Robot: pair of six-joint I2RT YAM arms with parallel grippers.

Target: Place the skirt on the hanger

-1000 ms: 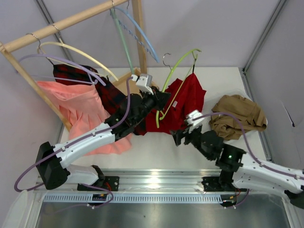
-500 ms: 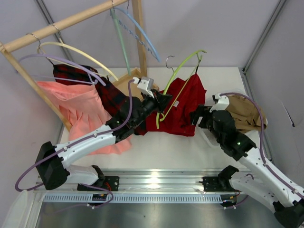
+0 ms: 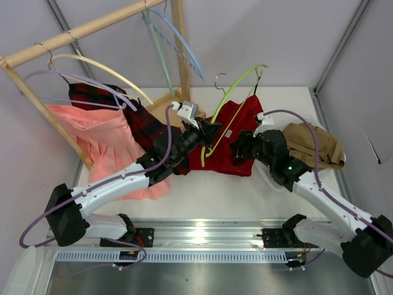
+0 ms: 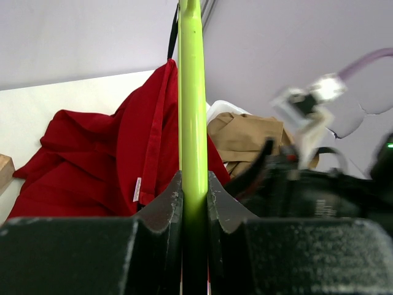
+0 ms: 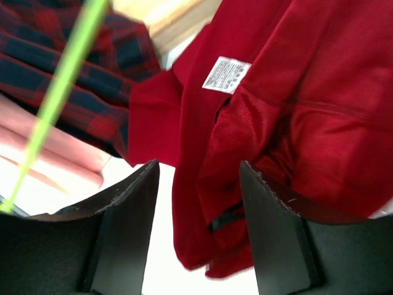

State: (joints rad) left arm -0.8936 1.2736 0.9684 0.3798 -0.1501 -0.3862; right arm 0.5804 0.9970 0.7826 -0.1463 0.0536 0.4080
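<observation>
Left gripper [image 4: 193, 184]: closed narrow on the thin lime-green curved plastic hanger [image 4: 192, 92]; holds it slanted up over the white table [image 3: 202, 190], its silver metal hook [image 3: 216, 78] at the top
Right gripper [image 5: 196, 172]: jaws apart; its fingers sit either side of a fold of cloth below the white care label [image 5: 226, 74]; nothing pinched as far as the wrist view shows
Plain deep-red pleated fabric skirt [image 3: 245, 120]: hangs by one side from the hanger; its upper edge rises along the hanger's far arm, where a dark strap holds it at the tip
Done, by my reading: hanger lifted and steadied; one side of the skirt brought up to it
Left to do: take hold of the loose waist edge; carry it over the hanger's near arm; settle the skirt evenly so it hangs free
Nearby: crumpled tan garment [image 3: 307, 144] lies right of the skirt, apart from the work
</observation>
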